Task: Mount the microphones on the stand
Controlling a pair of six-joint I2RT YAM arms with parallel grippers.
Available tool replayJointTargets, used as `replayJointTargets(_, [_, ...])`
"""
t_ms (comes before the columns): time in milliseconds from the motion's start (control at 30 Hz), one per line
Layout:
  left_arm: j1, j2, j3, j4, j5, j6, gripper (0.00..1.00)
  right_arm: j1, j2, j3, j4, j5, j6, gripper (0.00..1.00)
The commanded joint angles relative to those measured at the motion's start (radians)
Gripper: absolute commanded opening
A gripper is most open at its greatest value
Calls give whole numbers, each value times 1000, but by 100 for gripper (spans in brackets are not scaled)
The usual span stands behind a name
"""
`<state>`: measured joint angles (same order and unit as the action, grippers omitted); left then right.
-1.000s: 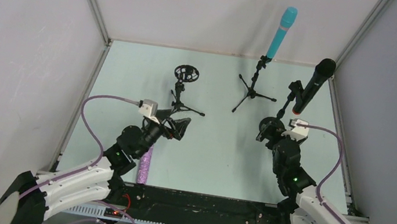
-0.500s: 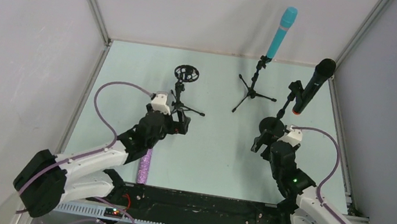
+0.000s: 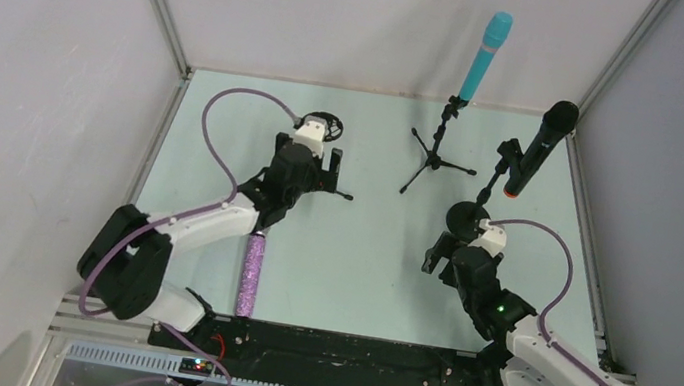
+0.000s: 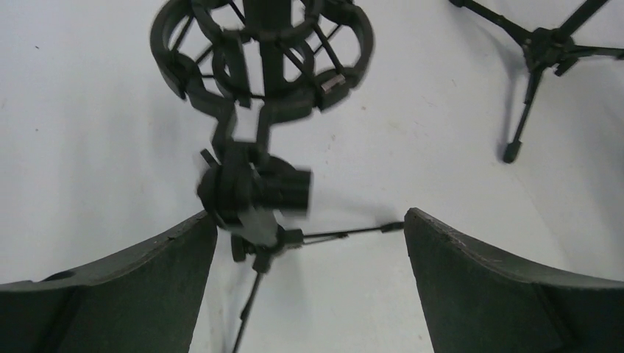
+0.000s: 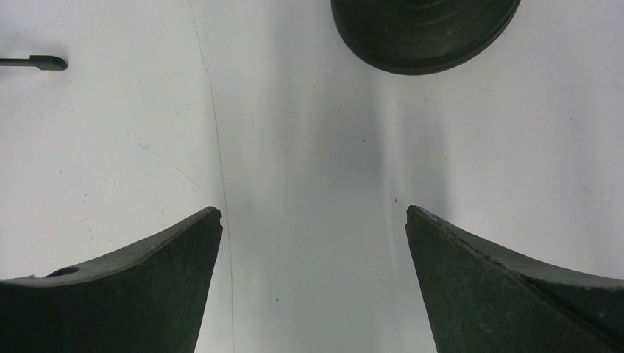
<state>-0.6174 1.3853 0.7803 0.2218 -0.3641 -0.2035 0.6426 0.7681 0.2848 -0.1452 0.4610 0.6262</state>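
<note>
Left arm [image 3: 213,220] stretched far forward, left tool [image 3: 330,164] spread wide, empty, right arm [image 3: 538,347] bent, right tool [image 3: 436,258] spread wide, empty

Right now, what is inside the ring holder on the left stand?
Only its own black struts; no microphone sits in the ring holder. Its far rim is cropped, and from above the left arm partly covers it.

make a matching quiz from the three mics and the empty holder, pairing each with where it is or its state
Column one:
1. cyan microphone
2. black microphone
3. purple microphone
4. empty ring mount

Column two:
a. lying flat on the table by its near edge
b. up on the tripod stand at the far middle
c. holds no microphone
d. up on the round-base stand at the right

Pairs: 1-b, 2-d, 3-a, 4-c
</note>
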Motion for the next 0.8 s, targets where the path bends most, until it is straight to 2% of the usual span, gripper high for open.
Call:
replayJointTargets(0, [70, 67, 87, 16, 106, 120, 95, 13, 1, 32, 2, 22, 17, 99])
replayJointTargets(67, [104, 102, 112, 19, 219, 132, 86, 14, -1, 30, 3, 28, 11, 100])
replayJointTargets(133, [131, 134, 136, 19, 362, 150, 81, 15, -2, 28, 5, 32, 6, 99])
replayJointTargets(167, [141, 154, 147, 21, 430, 154, 81, 15, -2, 28, 7, 33, 4, 100])
replayJointTargets(233, [144, 176, 157, 27, 473, 157, 81, 15, -1, 29, 10, 34, 2, 99])
replayJointTargets(367, [144, 180, 140, 48, 514, 173, 79, 17, -5, 28, 12, 36, -7, 99])
replayJointTargets(400, [145, 177, 135, 51, 521, 174, 74, 16, -6, 28, 10, 38, -8, 99])
replayJointTargets(500, [144, 171, 114, 65, 575, 169, 50, 17, -7, 29, 13, 44, -14, 100])
replayJointTargets(567, [142, 170, 106, 71, 593, 143, 44, 17, -7, 29, 18, 44, -19, 100])
replayJointTargets(767, [79, 146, 66, 84, 573, 67, 40, 19, -9, 28, 31, 45, -31, 99])
